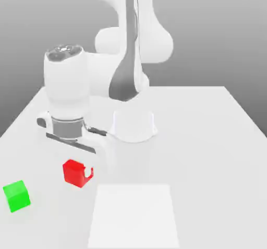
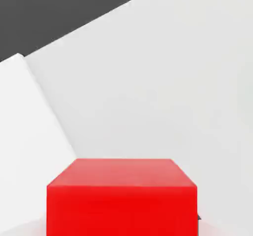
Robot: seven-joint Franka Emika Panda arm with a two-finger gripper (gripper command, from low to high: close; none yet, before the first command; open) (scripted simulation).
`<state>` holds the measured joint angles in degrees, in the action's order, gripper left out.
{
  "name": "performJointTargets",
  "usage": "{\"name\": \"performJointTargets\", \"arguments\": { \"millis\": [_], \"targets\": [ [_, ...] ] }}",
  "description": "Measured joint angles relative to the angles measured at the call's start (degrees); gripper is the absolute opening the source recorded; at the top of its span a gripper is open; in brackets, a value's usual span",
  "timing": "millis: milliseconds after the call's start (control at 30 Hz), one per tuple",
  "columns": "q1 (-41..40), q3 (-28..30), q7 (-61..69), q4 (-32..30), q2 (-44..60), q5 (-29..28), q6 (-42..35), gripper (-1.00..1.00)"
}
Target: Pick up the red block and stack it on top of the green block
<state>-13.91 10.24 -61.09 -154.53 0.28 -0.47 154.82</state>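
Red block [image 1: 75, 173] sits between the fingers of the gripper [image 1: 80, 169], which is closed on it, above or on the pale table [image 1: 203, 164]; whether it touches the tabletop I cannot tell. From the exterior view comes the layout: the green block [image 1: 16, 196] lies apart from it, toward that view's left, and a white flat square [image 1: 134, 216] lies toward the right. From the hand view come the red block's smooth top and one broad side, seen close up
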Motion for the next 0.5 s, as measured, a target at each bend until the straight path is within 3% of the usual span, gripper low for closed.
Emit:
{"name": "performJointTargets", "arguments": {
  "millis": [367,500],
  "targets": [
    [-9.84,5.76,-24.37,10.34,5.21,3.51,-5.31,-1.00],
    [-11.35,4.23,-23.24,11.53,12.33,7.98,0.30,-1.00]
  ]
}}
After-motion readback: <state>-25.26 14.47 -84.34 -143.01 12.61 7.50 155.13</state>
